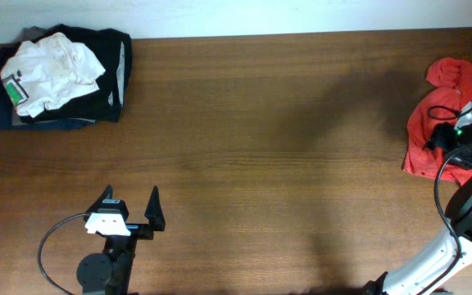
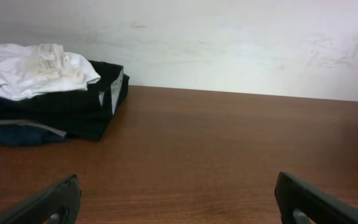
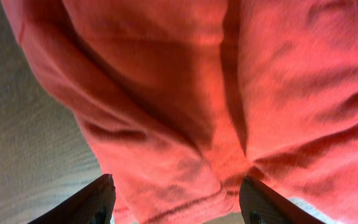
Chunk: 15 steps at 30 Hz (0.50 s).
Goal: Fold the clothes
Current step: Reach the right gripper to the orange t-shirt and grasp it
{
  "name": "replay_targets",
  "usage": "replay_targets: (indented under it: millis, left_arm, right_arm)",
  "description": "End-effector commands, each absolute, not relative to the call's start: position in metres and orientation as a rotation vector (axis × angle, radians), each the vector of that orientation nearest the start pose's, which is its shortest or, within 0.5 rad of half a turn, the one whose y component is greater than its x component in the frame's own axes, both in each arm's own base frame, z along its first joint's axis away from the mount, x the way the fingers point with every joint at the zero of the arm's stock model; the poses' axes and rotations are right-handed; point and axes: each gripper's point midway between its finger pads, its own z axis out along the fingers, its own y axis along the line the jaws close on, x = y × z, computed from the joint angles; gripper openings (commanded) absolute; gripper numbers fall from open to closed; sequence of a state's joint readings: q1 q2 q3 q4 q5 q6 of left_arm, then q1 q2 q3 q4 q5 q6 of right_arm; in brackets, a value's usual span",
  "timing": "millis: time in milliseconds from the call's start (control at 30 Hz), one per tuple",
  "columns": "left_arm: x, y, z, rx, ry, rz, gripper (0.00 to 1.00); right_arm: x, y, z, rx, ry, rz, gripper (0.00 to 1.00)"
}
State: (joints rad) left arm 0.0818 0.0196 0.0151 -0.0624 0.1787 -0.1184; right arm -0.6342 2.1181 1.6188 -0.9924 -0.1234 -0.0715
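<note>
Reaching for a first hold on the red garment, judging by the pose. Holding the right pincer partly open and gripping nothing, framing crumpled cloth just beyond both tips. Not telling from these views whether touching the cloth or hanging just above it.

Needing, for a good grab, a single layer near a hem or edge. Avoiding the bunched middle, for fear of dragging the whole lump instead of opening it out. Closing only once cloth is sitting properly between the fingers. Needing then a pull inward toward the middle of the table, gaining flat room for spreading before any fold.

Finding the garment heaped at the table's right edge, directly under the right pincer and filling nearly its whole view. Possibly hanging partly over that edge, though not saying so for certain.

Resting the left pincer by the table's near edge, left of middle. Holding it spread wide and empty, well apart from the garment.

Looking farther, finding a stack at the table's far left corner: dark pieces underneath, a white top above, seemingly folded already. Judging the red piece as the one left to fold.
</note>
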Motion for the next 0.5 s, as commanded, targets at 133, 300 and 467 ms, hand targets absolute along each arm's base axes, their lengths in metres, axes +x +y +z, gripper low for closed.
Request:
replay_targets:
  millis: [133, 300, 467]
  left_arm:
    - [0.246, -0.009, 0.160, -0.040, 1.637, -0.175, 0.99]
    - [0.246, -0.009, 0.160, -0.040, 1.637, -0.175, 0.99]
    - [0.246, -0.009, 0.160, -0.040, 1.637, -0.175, 0.99]
  right_arm:
    - [0.335, -0.233, 0.020, 0.830, 2.987, 0.087, 0.71]
    - [0.332, -0.230, 0.011, 0.829, 2.992, 0.089, 0.76]
    - [0.330, -0.229, 0.001, 0.828, 2.986, 0.086, 0.67]
